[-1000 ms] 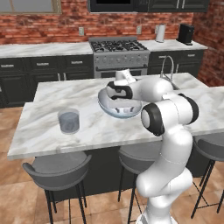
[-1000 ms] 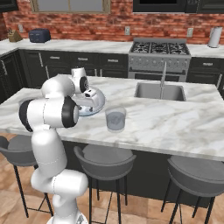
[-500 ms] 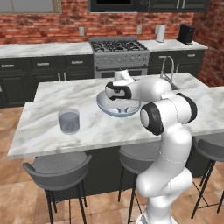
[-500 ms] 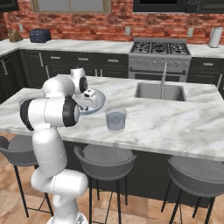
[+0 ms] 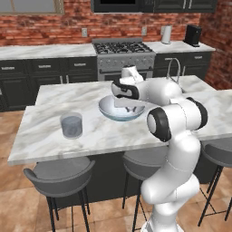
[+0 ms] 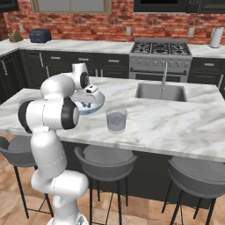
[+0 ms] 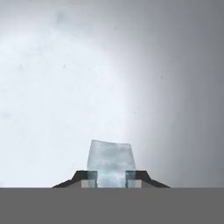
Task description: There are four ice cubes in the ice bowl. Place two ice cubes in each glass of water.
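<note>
The ice bowl (image 5: pixel 108 111) (image 6: pixel 97 102) stands mid-counter, wide and pale blue-grey. My gripper (image 5: pixel 129 108) (image 6: pixel 86 103) reaches down inside it. In the hand view the gripper (image 7: pixel 111 180) is shut on one ice cube (image 7: pixel 110 161), a pale translucent block held between both fingertips (image 7: pixel 89 179) above the bowl's glossy inside (image 7: pixel 65 87). The other ice cubes are hidden by the hand. One glass of water (image 5: pixel 71 125) stands to the left of the bowl. The other glass of water (image 6: pixel 116 119) stands to the bowl's right, near the front edge.
The marble island holds a sink with a tall faucet (image 6: pixel 163 79) at the right. Behind it run the stove (image 5: pixel 122 50) and the back counter with a toaster (image 6: pixel 39 35). Bar stools (image 5: pixel 59 174) stand along the island's near side.
The hand has risen slightly. The bowl has shifted slightly, and both glasses have stayed where they were.
</note>
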